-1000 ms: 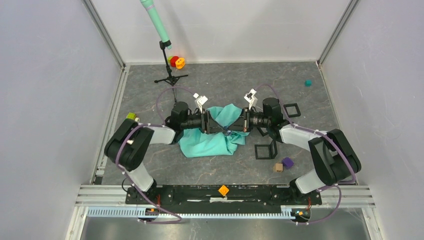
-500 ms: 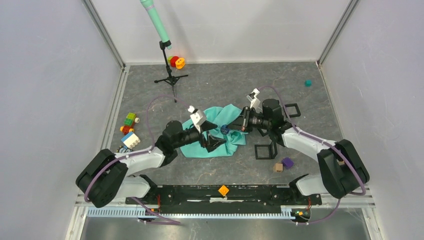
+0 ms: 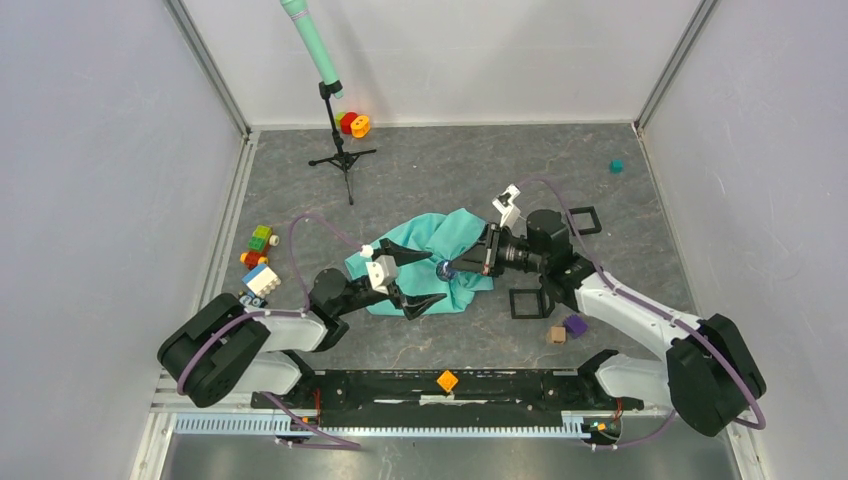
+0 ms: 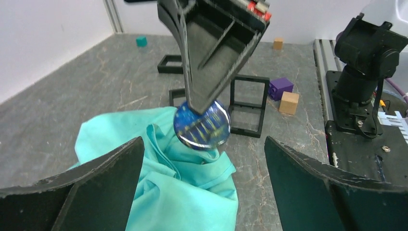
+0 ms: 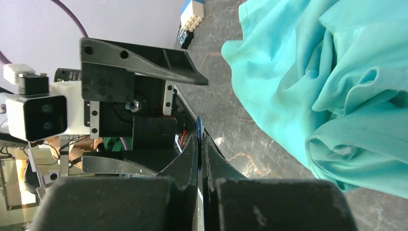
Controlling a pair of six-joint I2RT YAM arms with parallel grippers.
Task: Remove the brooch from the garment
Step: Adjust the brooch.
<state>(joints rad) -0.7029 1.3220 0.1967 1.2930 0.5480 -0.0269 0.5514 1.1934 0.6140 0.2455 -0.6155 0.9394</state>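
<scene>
The turquoise garment (image 3: 425, 250) lies crumpled on the table between the arms. My right gripper (image 3: 447, 268) is shut on the brooch (image 3: 442, 269), a round blue badge, and holds it over the garment's near right fold. In the left wrist view the brooch (image 4: 202, 126) hangs from the right fingers (image 4: 211, 62) well above the cloth (image 4: 159, 192). In the right wrist view my right gripper (image 5: 199, 139) grips the brooch (image 5: 198, 126) edge-on, beside the garment (image 5: 327, 72). My left gripper (image 3: 424, 281) is open and empty over the left and middle part of the garment, also seen wide open (image 4: 203, 144).
Black frame cubes (image 3: 532, 300), a purple cube (image 3: 575, 324) and a tan cube (image 3: 556, 335) lie right of the garment. Toy bricks (image 3: 258, 262) lie at the left. A microphone stand (image 3: 340, 150) and red and orange pieces (image 3: 353, 124) stand at the back.
My left gripper let go at the garment, opened and pulled back toward the near left. My right gripper kept the brooch and drew it slightly away from the cloth.
</scene>
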